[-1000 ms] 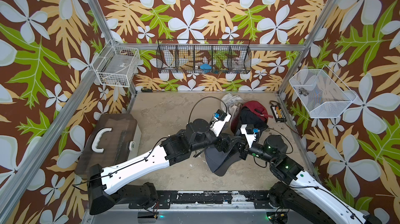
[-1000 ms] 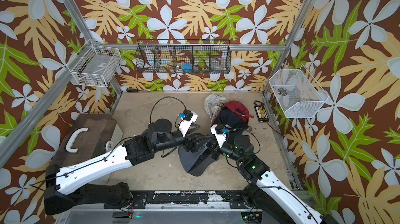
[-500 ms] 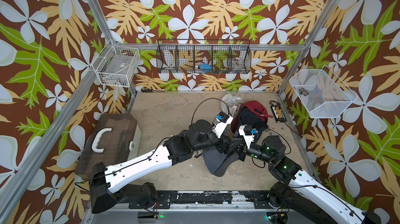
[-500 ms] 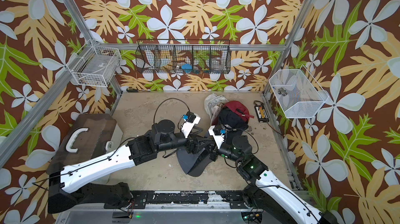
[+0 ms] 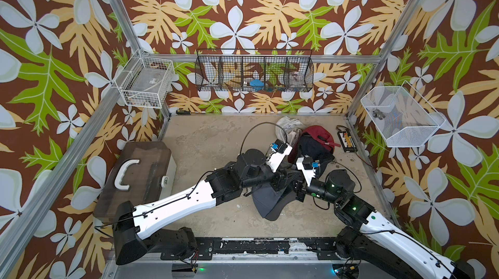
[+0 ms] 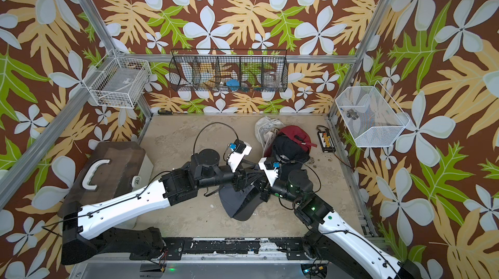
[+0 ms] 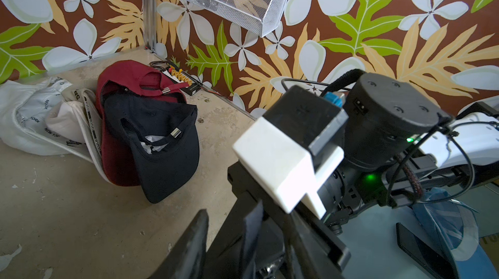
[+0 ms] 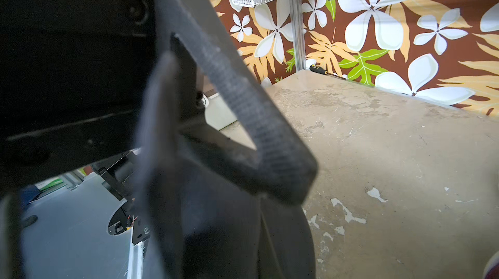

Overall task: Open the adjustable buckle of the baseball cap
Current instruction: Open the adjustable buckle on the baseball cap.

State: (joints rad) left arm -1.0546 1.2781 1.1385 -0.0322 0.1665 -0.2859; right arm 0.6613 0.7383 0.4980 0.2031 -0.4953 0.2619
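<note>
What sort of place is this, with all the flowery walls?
Probably a robot test booth: a left arm and right arm mounted on a base rail, an aluminium frame holding printed walls, and wire baskets of props.

1. Four baseball caps: grey cap point(image 5: 270, 202), black cap point(image 7: 162, 140), red cap point(image 7: 121, 80), white cap point(image 7: 32, 113).
2. Three wall-hung wire baskets: white grid basket point(image 5: 144, 83), black wire basket point(image 5: 253, 74), white mesh basket point(image 5: 399, 118).
3. Two robot arms: left arm point(image 5: 175, 202), right arm point(image 5: 378, 226).
4. One brown case point(image 5: 140, 172) with a white handle.
5. One screwdriver point(image 5: 183, 112).
6. One connector strip point(image 5: 347, 142).
</note>
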